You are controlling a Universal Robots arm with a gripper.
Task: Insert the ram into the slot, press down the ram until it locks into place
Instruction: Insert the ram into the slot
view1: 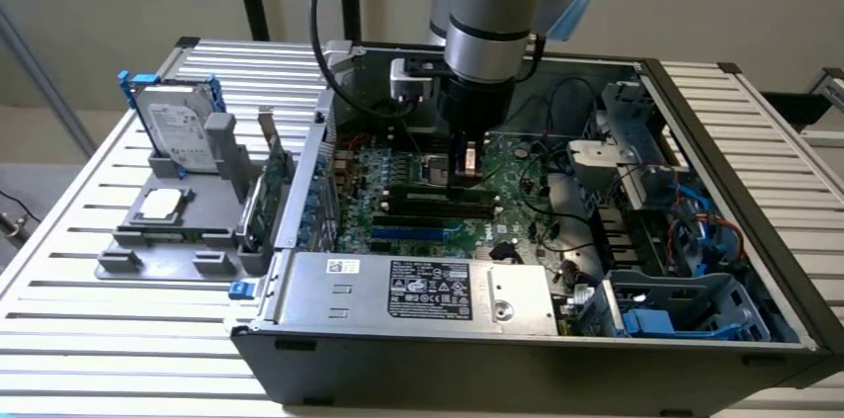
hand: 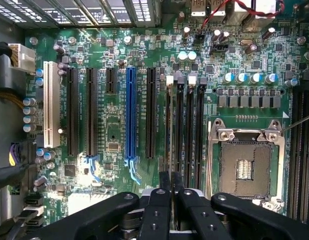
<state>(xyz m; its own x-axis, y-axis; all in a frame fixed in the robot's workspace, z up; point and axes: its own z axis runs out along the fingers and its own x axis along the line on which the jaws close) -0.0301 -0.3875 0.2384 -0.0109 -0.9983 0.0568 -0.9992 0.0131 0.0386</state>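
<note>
The work appears to be at the insertion step. In the exterior view the gripper [view1: 462,181] reaches straight down into the open computer case [view1: 528,369], its tip at the bank of black memory sockets. In the wrist view the gripper [hand: 171,175] has its fingers [hand: 163,200] drawn nearly together with a thin gap between them, apparently clamped on the ram [view1: 429,198]. The ram reads as a dark band standing on edge under the tip, in line with the slot [hand: 168,92]. Whether the end clips have closed cannot be told.

Seating it likely calls for a straight, even downward push with the stick kept parallel to the socket.

The case holds the motherboard [view1: 521,156], with a labelled power supply [view1: 422,290] at six o'clock of the gripper. At nine o'clock of the case, a grey fixture [view1: 145,240] carries a hard drive [view1: 178,126], a processor chip [view1: 161,203] and an upright expansion card [view1: 273,191].
</note>
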